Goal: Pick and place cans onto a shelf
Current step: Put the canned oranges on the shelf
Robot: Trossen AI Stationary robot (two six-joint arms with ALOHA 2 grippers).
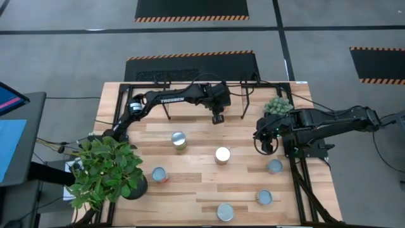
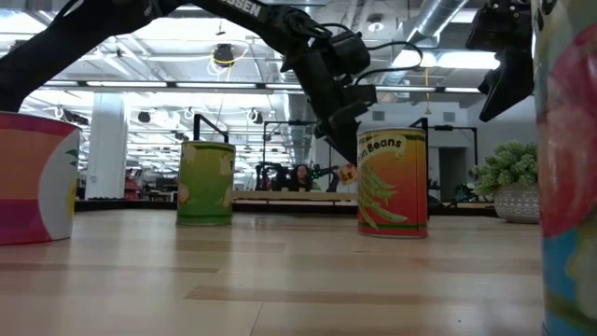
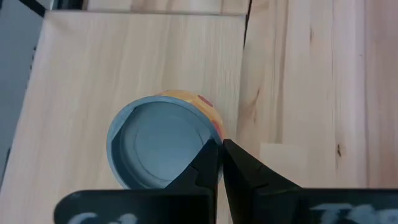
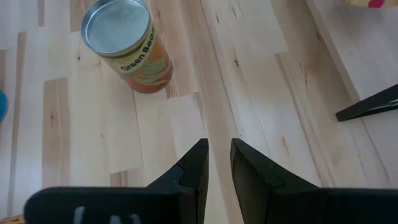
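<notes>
Close against the low lens, one blurred can [image 2: 564, 187] fills the right edge; nothing to read off it.

Table [image 1: 190, 187]: six cans [image 1: 223, 154] stand loose on the planks, spread across the near half and well apart from each other.

Shelf [image 3: 124, 62]: carries one orange-sided can [image 3: 163, 149], tilted, near the board's edge. None of seven placed yet, by my judgement; seven to go.

Left gripper [image 3: 221, 144]: over the shelf, fingers pressed together, gripping the can. The tips pinch that can's rim.

Right gripper [image 4: 217, 144]: above bare planks at the right side of the table, a narrow gap between its fingers, nothing in it. The green-beans can [image 4: 124, 43] stands ahead of it, apart; likely the next pick.

View differences:
- The high view counts the six table cans, but my left arm hides the shelved one.
- Only the left wrist view shows that can plainly.
- Only the right wrist and low views show a label.
</notes>
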